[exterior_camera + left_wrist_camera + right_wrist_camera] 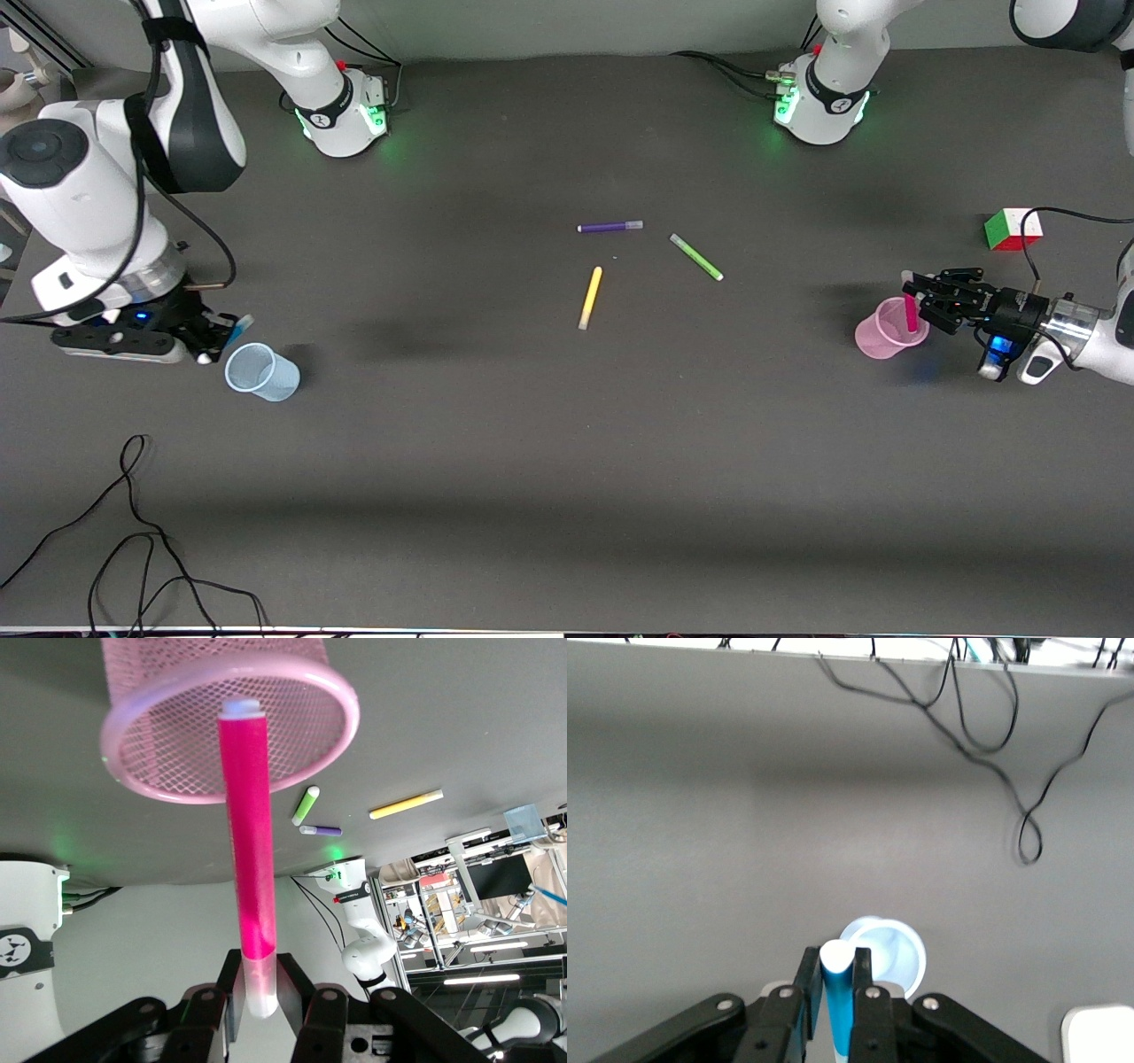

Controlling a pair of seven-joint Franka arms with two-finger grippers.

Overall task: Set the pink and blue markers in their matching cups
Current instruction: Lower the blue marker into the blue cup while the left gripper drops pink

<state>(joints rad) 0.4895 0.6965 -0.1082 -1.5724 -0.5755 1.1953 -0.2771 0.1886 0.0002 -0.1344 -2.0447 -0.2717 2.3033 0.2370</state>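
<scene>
My left gripper (914, 299) is shut on the pale end of the pink marker (912, 317) and holds it over the pale pink cup (879, 335) at the left arm's end of the table. In the left wrist view the pink marker (246, 842) runs from my left gripper (261, 992) into the mouth of the pink cup (330, 693). My right gripper (223, 333) is shut on the blue marker (241, 326), right beside the pale blue cup (261, 372). In the right wrist view the blue marker (837, 997) sits in my right gripper (837, 967), with the blue cup (893, 955) just past it.
A purple marker (609, 227), a green marker (696, 257) and a yellow marker (590, 298) lie mid-table. A colour cube (1013, 229) sits near the left arm's end. A black cable (133, 532) loops on the table nearest the front camera.
</scene>
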